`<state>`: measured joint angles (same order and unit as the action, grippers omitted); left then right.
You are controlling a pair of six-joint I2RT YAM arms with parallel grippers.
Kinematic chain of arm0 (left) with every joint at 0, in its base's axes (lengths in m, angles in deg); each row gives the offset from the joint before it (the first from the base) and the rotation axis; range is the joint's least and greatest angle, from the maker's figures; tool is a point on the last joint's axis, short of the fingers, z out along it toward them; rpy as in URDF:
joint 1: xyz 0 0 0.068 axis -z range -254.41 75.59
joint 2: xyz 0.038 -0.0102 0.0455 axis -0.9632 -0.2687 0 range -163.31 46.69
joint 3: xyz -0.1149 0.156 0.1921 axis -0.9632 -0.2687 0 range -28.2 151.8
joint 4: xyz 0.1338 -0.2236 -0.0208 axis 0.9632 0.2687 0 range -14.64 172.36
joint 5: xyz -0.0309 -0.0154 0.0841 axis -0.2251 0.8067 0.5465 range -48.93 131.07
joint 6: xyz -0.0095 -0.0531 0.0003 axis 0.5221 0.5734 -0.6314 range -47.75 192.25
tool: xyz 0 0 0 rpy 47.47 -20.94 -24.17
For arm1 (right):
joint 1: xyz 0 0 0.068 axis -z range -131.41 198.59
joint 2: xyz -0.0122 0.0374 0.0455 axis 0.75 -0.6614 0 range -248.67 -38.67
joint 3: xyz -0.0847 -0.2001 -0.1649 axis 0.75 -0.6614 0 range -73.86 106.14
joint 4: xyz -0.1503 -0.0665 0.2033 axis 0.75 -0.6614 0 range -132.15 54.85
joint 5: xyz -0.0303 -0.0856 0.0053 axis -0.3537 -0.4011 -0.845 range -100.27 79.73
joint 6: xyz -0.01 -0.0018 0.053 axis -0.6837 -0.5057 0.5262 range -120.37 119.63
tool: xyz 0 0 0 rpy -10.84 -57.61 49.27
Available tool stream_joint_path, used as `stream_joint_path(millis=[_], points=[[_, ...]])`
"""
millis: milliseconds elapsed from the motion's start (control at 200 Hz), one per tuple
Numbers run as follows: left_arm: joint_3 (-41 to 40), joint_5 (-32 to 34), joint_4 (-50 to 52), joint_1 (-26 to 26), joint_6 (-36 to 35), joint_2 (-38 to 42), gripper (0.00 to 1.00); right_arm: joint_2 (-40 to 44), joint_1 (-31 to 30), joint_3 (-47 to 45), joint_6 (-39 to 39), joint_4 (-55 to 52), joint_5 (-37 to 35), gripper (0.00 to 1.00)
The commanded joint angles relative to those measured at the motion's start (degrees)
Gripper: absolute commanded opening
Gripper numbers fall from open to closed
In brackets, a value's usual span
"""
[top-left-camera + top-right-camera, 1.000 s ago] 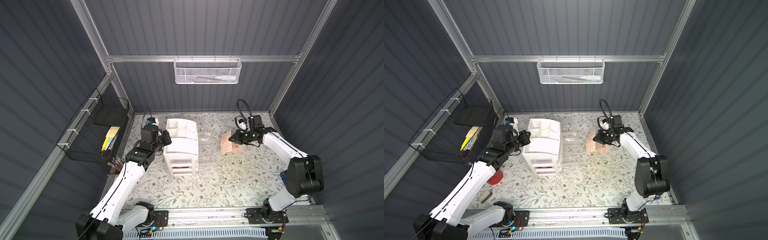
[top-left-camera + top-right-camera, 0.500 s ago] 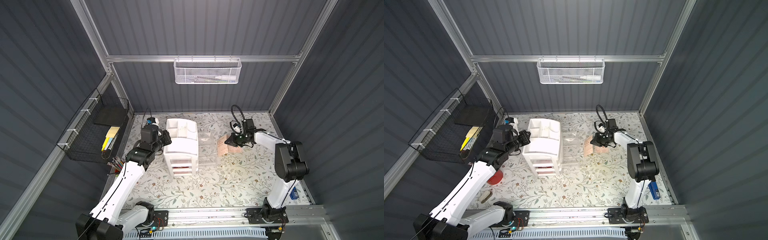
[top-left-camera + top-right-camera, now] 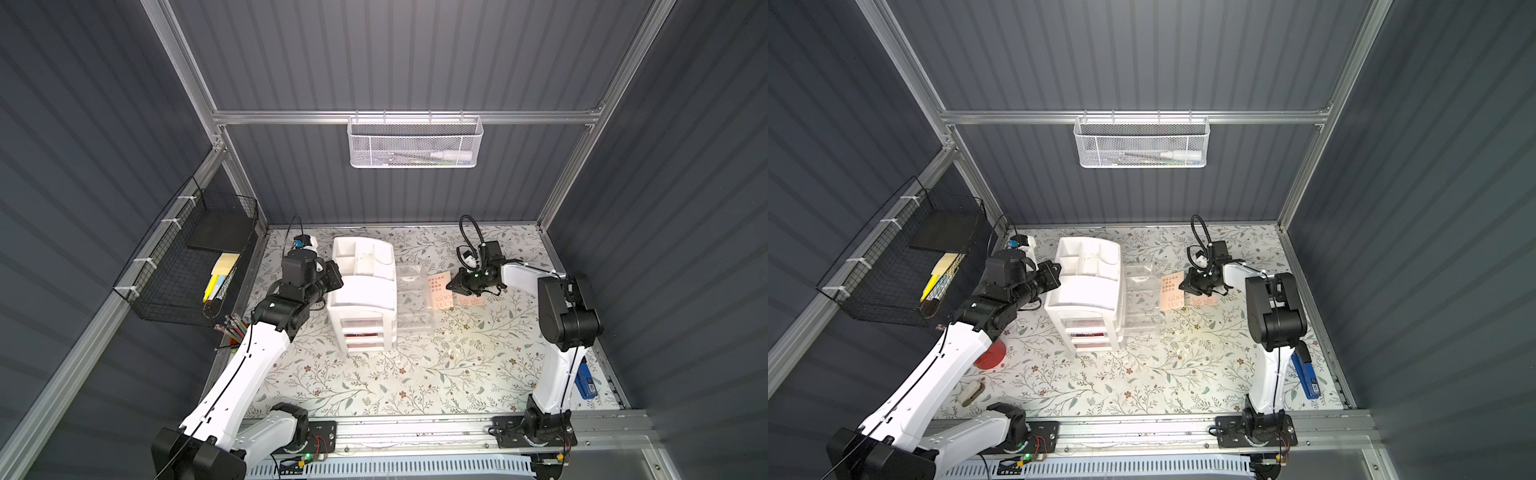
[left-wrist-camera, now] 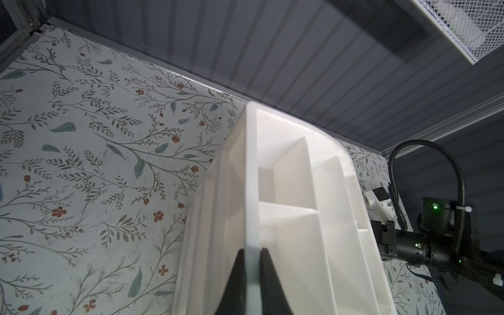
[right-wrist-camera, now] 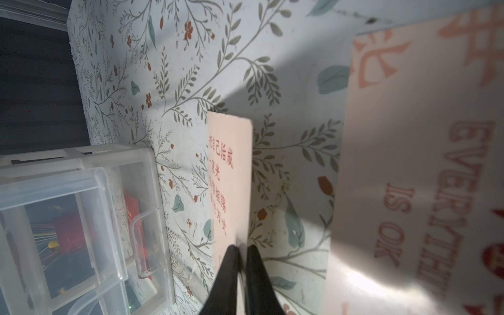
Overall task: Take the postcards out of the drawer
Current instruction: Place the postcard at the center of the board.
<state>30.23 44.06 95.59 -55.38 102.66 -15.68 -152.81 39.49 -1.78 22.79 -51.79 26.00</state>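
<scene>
Quick status from the remote seat. The left claw (image 4: 252, 249) is clenched on the rim wall of the white organizer (image 4: 300, 191). Both fingers are pressed flat against the wall, one on each side, and the compartments open out just ahead of the tips.

The right claw (image 5: 242, 246) is grasping the GOOD LUCK card (image 5: 231, 177) by one long edge. Its fingers are nearly together with the thin edge between them. The card sticks straight out from the tips, and in both top views it sits low over the table (image 3: 415, 374). I can't tell if its far end touches down.

Just past that far end is the clear drawer (image 5: 81, 191), pulled out of the organizer. Something red shows through the plastic, but it's too blurry for me to call it a card.

The OK card (image 5: 422, 163) lies flat on the table just beside the right claw, on the side toward the base rail and apart from the held card. In a top view (image 3: 472, 302) it peeks out from under the wrist. So both peach cards are outside the drawer.
</scene>
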Motion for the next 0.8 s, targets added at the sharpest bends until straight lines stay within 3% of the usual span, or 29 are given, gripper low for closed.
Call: stream_joint_path(millis=[0,795], points=[[-1.12,0.00,2.93,-0.13,-2.37,-1.31,0.00,-1.47,-0.17,0.69,0.16,0.30,-0.86,0.14],[-1.17,-0.44,2.55,-0.13,-2.37,-1.79,0.00,0.28,1.62,0.76,-0.12,-1.76,-3.75,0.28]])
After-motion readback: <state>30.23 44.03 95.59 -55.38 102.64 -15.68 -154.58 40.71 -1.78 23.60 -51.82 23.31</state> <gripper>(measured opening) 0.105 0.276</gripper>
